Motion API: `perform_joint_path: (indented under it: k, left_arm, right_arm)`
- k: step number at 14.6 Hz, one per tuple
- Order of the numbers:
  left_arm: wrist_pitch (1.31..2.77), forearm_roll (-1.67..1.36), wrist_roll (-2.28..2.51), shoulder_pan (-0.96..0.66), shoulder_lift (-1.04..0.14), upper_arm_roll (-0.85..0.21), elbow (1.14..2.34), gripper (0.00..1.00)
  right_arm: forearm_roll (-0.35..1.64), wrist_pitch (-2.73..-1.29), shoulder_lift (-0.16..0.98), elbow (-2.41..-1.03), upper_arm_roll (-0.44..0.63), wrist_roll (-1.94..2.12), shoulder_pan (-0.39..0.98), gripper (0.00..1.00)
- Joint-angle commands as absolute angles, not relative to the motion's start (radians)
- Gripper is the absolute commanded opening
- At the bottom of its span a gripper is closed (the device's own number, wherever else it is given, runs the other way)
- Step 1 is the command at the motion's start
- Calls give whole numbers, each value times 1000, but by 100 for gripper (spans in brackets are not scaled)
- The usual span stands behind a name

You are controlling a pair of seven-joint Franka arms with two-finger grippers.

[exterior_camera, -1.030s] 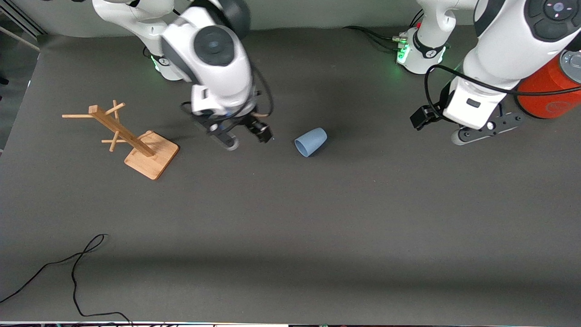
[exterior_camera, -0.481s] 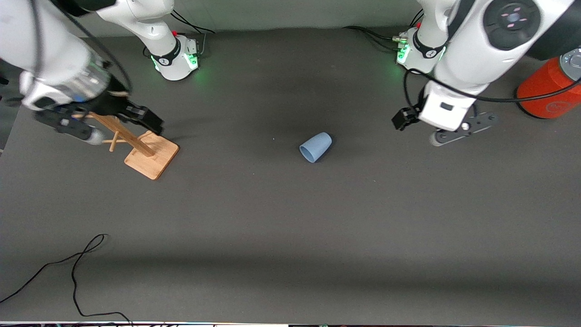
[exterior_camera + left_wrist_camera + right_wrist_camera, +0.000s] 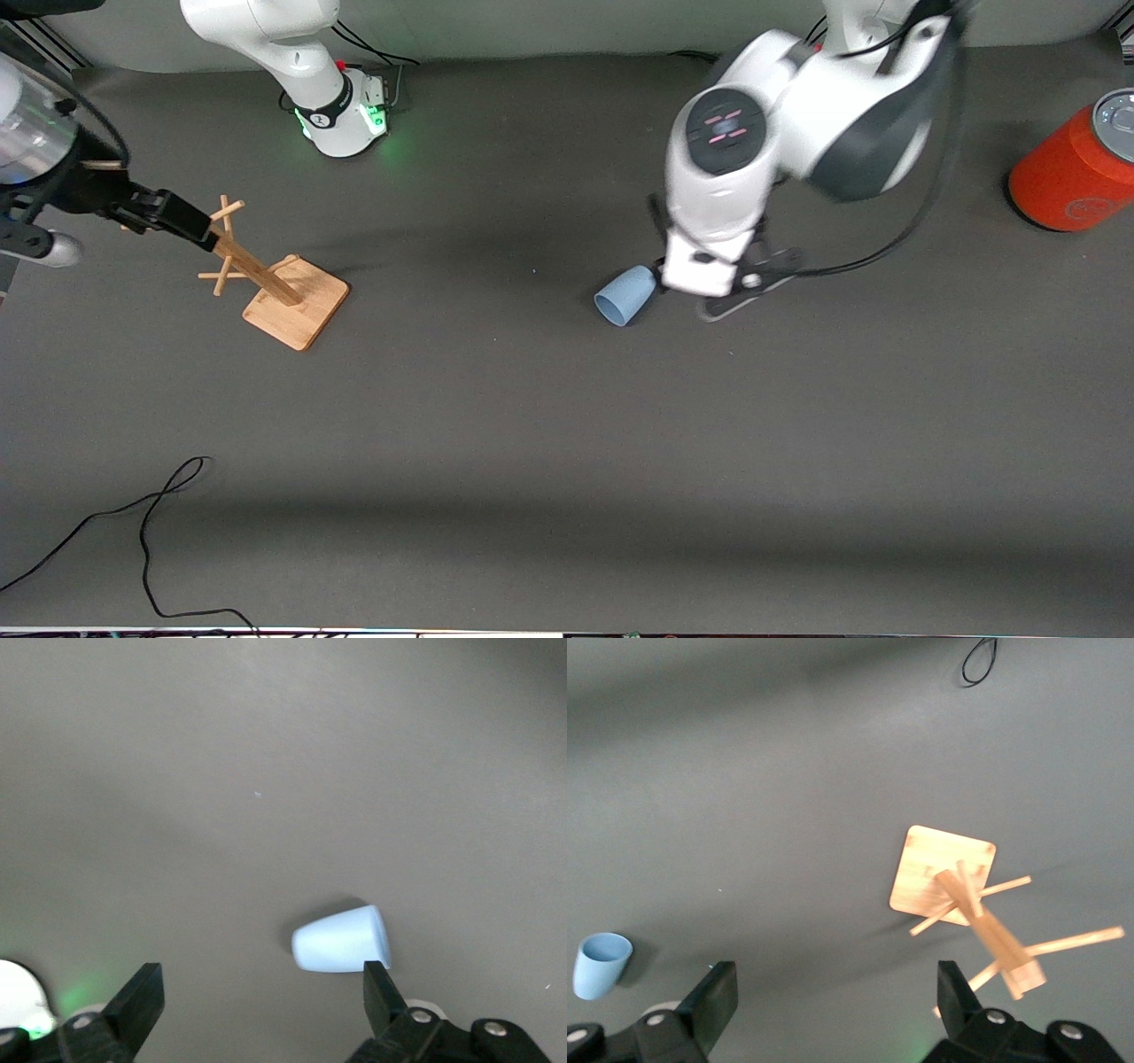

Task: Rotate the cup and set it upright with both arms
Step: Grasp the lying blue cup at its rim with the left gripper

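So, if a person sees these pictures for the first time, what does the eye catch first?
Probably the left gripper, open and high over the light-blue cup, which lies on its side mid-table. Next, the orange-red can on the left arm's side, and the wooden peg stand toward the right arm's end, where the open right gripper waits above it.

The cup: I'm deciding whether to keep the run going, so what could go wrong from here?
The cup lies on its side, and the open left gripper is still well above it; a finger could nudge it and set it rolling. The open right gripper is over the wooden rack, whose pegs it might catch on its way to the cup.
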State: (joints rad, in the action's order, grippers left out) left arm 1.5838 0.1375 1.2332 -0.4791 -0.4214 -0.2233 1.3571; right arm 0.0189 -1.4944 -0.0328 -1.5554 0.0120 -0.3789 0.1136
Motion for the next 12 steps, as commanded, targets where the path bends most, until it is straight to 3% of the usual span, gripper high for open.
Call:
perform_joint_path:
  k: [1,4,9,12]
  left_arm:
    - [1557,198,1362,-558,-618,-209,1148,100]
    - [1572,219,1413,-586,-760,-207,1062,100]
    - [1629,256,1485,-647,-903,-204,1071,100]
    - [1618,256,1497,-684,-930,-204,1116,100]
  right_arm:
    - [41,-1520,-60,-1606,70,-266,126,100]
    - [41,-1555,-61,-1637,87,-235,127,100]
    - [43,-1578,-67,-1646,77,-181,130,100]
    - [44,-1569,-67,-1649,75,-181,140,100]
